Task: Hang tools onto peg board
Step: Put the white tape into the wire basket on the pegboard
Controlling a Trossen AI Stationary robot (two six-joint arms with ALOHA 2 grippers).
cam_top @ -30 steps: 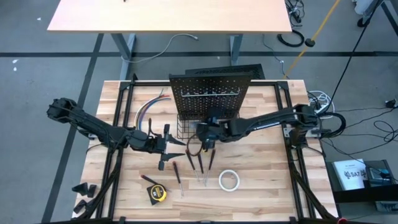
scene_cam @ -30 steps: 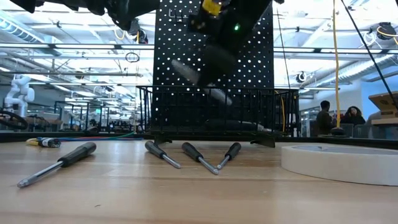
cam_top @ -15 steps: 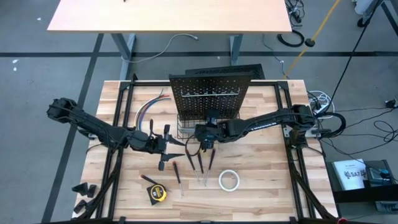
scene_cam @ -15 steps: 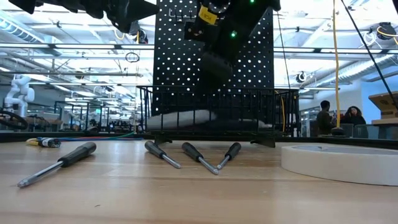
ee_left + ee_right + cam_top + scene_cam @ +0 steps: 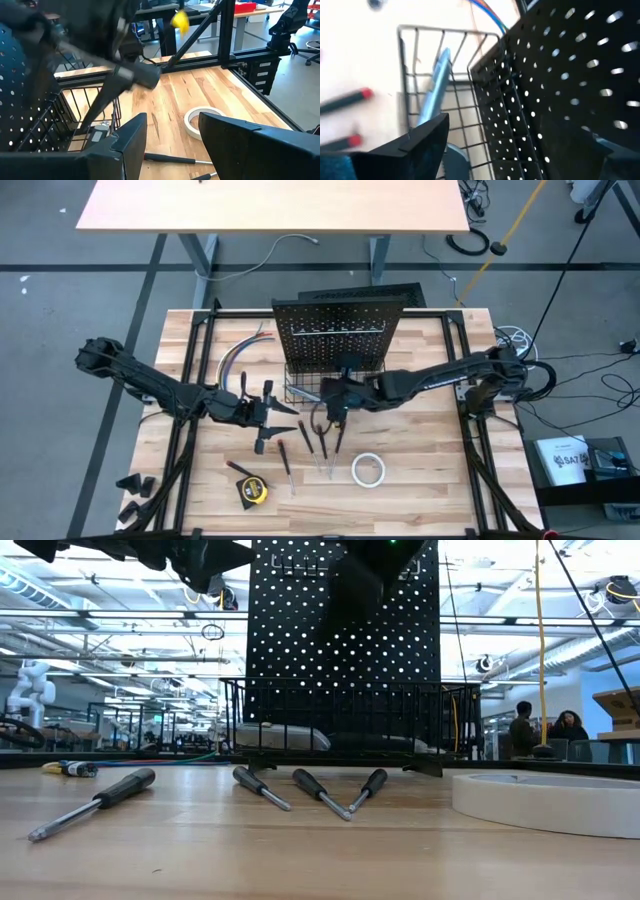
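The black peg board (image 5: 335,330) stands upright with a wire basket (image 5: 303,386) along its foot. The grey-blue utility knife (image 5: 434,85) lies on the basket floor (image 5: 282,736). My right gripper (image 5: 331,393) hangs open above the basket's middle, with nothing between its fingers (image 5: 422,140). My left gripper (image 5: 270,416) waits open and empty to the basket's near left (image 5: 172,145). Several screwdrivers (image 5: 322,440) lie flat on the table in front of the basket (image 5: 320,792). The white tape roll (image 5: 368,469) and the yellow-black tape measure (image 5: 252,491) lie nearer the front edge.
A bundle of coloured cables (image 5: 240,355) lies left of the peg board. Black frame rails (image 5: 195,380) run along the table's left and right sides. People sit in the room beyond the table (image 5: 545,730).
My right gripper has opened and let go of the utility knife, which it held tilted above the basket. The knife has fallen into the basket and now lies flat on its floor. The gripper has then gone up a little.
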